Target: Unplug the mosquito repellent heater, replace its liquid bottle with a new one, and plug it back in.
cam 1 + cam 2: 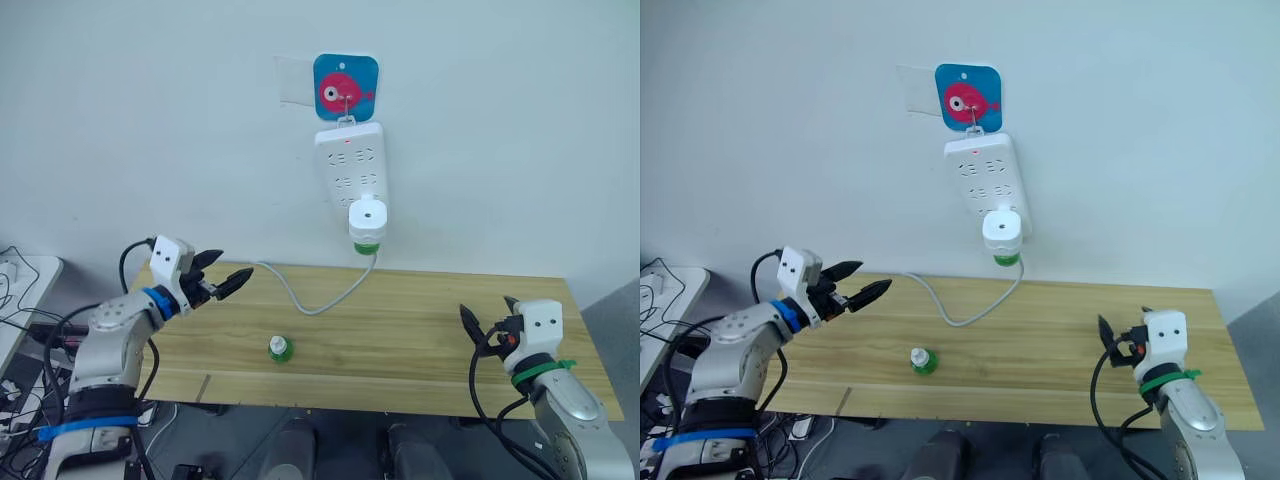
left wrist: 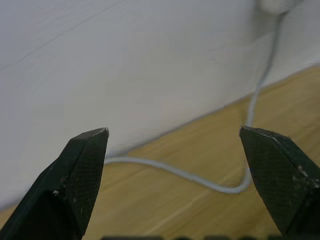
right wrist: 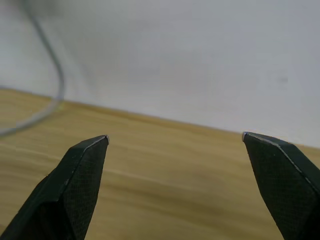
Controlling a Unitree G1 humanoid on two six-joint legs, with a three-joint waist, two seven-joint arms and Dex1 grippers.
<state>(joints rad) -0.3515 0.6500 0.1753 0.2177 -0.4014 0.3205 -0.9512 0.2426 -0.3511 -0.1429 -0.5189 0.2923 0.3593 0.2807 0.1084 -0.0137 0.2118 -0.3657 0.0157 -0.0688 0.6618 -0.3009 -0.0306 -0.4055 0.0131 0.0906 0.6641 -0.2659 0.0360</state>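
The mosquito repellent heater (image 1: pixel 367 218) sits plugged into the lowest socket of the white power strip (image 1: pixel 351 165), which hangs from a hook on the wall, so the heater is up at 12 o'clock from the bench (image 1: pixel 420 330), well clear of both arms. Its long axis runs up and down, vent hole upward and the green bottle end pointing down toward the bench, probably so the liquid stays upright. A spare green bottle (image 1: pixel 280 348) stands upright near the front middle of the bench, likely staged as the replacement. The strip's cord (image 1: pixel 310 300) loops across the wood. The left gripper (image 1: pixel 222 275), at 9 o'clock, is released and empty; the right gripper (image 1: pixel 490 322), at 4 o'clock, is likewise spread and holds nothing
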